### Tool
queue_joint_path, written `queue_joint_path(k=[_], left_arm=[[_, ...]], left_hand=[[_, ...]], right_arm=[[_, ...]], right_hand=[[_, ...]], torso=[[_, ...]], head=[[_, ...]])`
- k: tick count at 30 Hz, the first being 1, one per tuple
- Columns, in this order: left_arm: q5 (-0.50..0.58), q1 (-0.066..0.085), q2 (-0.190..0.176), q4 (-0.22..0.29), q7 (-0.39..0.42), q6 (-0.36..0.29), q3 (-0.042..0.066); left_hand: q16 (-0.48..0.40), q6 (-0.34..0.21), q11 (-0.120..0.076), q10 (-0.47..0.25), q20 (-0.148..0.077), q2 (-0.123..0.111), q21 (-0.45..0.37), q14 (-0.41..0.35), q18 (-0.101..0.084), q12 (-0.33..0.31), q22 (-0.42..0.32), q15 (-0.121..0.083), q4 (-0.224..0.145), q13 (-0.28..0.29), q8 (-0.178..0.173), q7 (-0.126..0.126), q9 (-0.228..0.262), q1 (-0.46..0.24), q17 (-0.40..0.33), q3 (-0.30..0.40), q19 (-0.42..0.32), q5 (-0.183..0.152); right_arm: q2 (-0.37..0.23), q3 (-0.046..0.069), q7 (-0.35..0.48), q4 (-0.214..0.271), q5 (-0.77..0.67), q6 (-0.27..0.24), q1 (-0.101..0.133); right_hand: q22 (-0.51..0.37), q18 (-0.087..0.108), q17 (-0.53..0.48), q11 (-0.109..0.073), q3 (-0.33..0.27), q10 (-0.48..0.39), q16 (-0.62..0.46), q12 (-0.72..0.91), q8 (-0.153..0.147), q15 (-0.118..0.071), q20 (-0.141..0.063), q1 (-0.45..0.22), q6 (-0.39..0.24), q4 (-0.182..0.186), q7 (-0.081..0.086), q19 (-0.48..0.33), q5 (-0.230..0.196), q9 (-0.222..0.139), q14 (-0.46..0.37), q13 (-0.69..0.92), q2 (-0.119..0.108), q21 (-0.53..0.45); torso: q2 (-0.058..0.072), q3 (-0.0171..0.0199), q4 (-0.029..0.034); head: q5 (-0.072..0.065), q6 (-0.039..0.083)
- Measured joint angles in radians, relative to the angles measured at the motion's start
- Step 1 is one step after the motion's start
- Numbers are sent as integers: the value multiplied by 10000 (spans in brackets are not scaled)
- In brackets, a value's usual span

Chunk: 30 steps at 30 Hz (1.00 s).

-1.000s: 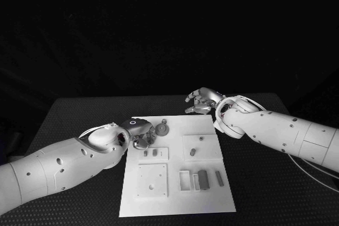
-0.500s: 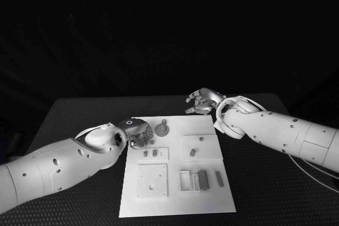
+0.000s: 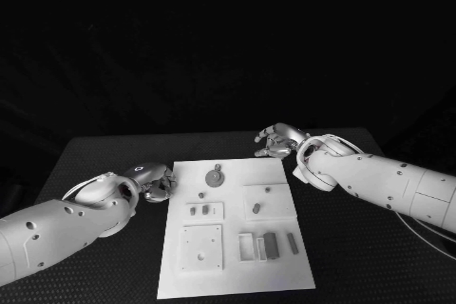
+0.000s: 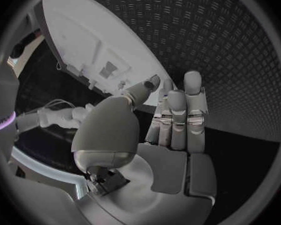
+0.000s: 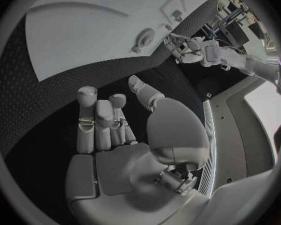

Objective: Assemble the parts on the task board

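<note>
The task board (image 3: 238, 251) is a white plate lying flat in the middle of the tabletop (image 3: 105, 152), long side running away from the robot. Small grey parts lie on it: a round disc part (image 3: 215, 178) near the far edge, short pegs (image 3: 256, 208) on the raised square pads at mid-board, and long bars (image 3: 271, 244) beside an open slot near the front right. A square plate with a hole (image 3: 202, 247) sits at front left.

The left hand (image 3: 157, 185) hangs just off the board's left edge, fingers (image 4: 178, 117) held close together and curled, holding nothing. The right hand (image 3: 277, 140) hovers beyond the board's far right corner, fingers (image 5: 97, 120) loosely bent and empty.

The tabletop is black with a fine dotted texture; the room behind is dark.
</note>
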Motion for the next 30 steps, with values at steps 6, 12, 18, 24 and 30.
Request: queue_joint_path(k=[6, 12, 18, 24, 30], left_arm=[[3071, 3, -476, 83, 337, -605, 71], [5524, 3, -670, 77, 1216, -896, 68], [7630, 3, -733, 98, 1935, -849, 67], [8814, 0, -768, 100, 2390, -677, 64], [9269, -1, -760, 109, 2648, -552, 64]], left_hand=[[-144, -35, 86, -229, 31, -18, -117, -222, -4, -47, 0, 59, 152, 11, 0, 71, 0, -160, -66, -160, -246, -7], [-1222, -180, 408, -1020, 353, -87, -1038, -1377, -39, -48, -240, 388, -12, -97, 1, 186, 21, -625, -509, -631, -1528, -7], [-3418, -438, 833, -1651, 969, -49, -2168, -3053, 107, -85, -1359, 989, -281, -401, 41, 135, 30, -1490, -1428, -1300, -3590, 53], [-4978, -562, 732, -1375, 1427, 148, -2168, -3417, -122, 34, -2487, 1509, -403, -668, 115, 153, 58, -1436, -1895, -1365, -4640, 15], [-5251, -585, 729, -1297, 1432, 233, -2168, -3218, -122, 34, -2770, 1488, -471, -793, 155, 176, 55, -1349, -1871, -1433, -4633, 15]], right_arm=[[-517, -286, 587, 113, -42, 398, -12], [-1034, -358, 948, 577, -635, 611, -5], [-1512, -687, 1161, 1108, -1431, 622, -40], [-1585, -818, 1177, 1462, -2334, 629, -255], [-1587, -849, 1111, 1538, -3115, 642, -321]], right_hand=[[0, -4, -306, -67, 145, -531, -608, -2988, 207, -97, -69, -56, 235, 103, -161, -144, 39, 155, -182, -2233, 56, -170], [0, -8, -380, 164, 257, -443, -867, -5433, 439, 53, -50, -57, 269, 45, -194, -268, 39, 347, -192, -4104, 56, -321], [0, -16, -380, 218, 274, -164, -900, -6611, 658, 128, -49, 74, 448, -114, -362, -266, 39, 491, -114, -5013, 112, -397], [0, -23, -380, 163, 234, 250, -963, -6903, 658, 93, -10, 120, 604, -211, -335, -225, 39, 523, -77, -5288, 66, -397], [0, -55, -379, 70, 193, 731, -1012, -6923, 806, 58, 9, 173, 837, -251, -297, -205, 39, 596, -6, -5322, 14, -456]], torso=[[-6, -2, 15], [-6, -7, 14], [-4, -8, 17], [-3, -4, -1], [-3, -1, 12]], head=[[-125, 77], [-189, 165], [-176, 230], [-227, 253], [-289, 270]])
